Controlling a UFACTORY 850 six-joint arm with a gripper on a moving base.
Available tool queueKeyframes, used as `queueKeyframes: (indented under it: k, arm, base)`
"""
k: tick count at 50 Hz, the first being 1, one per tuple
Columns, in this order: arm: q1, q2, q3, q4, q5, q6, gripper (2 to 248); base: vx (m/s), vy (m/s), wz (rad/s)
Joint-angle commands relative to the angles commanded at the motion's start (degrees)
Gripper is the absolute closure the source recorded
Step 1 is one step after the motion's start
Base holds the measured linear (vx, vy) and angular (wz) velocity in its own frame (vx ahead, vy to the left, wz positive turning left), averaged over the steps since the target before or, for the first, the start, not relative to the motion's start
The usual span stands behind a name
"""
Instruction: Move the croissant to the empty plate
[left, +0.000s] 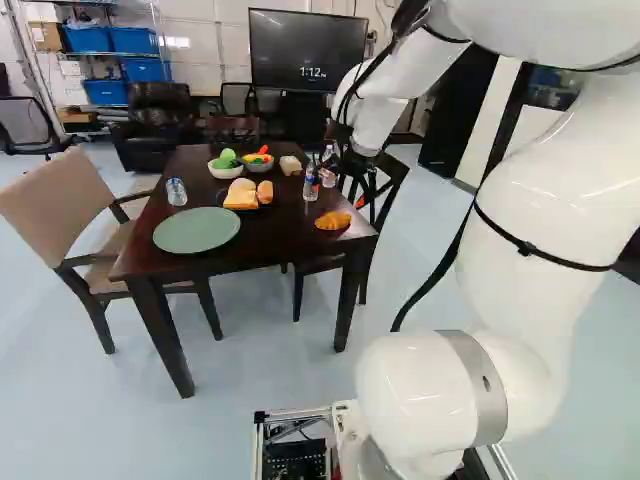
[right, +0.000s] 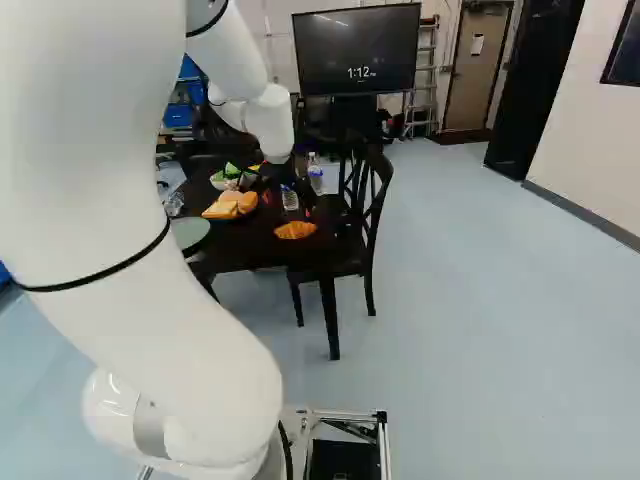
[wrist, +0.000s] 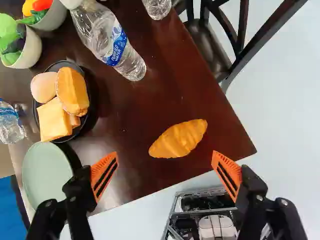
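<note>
Gripper (left: 368, 192) fingers stand wide apart with nothing in their hold, the orange pads (wrist: 104, 175) facing each other over the near part of the table (left: 285, 240). Just ahead of the gap between them in the wrist view lies the croissant (wrist: 178, 139), on the bare wood and touching neither finger; it sits right of centre in the left base view, near the table's corner. At the left of that same view, near the table's edge, is the green plate (left: 197, 230).

Between plate and croissant, but farther back, a black plate (wrist: 63, 138) carries a square slice of bread (wrist: 53, 120), a long bun (wrist: 72, 90) and a pale roll (wrist: 44, 86). Behind it stand two bowls: one bowl (left: 226, 171) holds green food, while the other bowl (left: 258, 165) has red, orange and green pieces.

Beside the black plate, on the croissant's side, stands a clear bottle (wrist: 107, 40) with a blue and white printed label (wrist: 116, 47). Another bottle (left: 176, 191) is left of the black plate in the left base view. At upper centre there, a dark screen (left: 308, 50) shows white digits.
</note>
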Motion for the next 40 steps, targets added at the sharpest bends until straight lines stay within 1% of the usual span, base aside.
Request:
queueKeyframes:
  k: [9,13,21,40]
  arm:
    - [0.0,0.0,0.0,0.0,0.0,0.0,3]
    - [0.0,0.0,0.0,0.0,0.0,1.0,3]
    - [0.0,0.0,0.0,0.0,0.0,5.0,3]
    - [0.0,0.0,0.0,0.0,0.0,16.3,3]
  base:
    - [0.0,0.0,0.0]
    - [0.0,0.0,0.0]
    - [0.0,0.0,0.0]
    - [0.0,0.0,0.0]
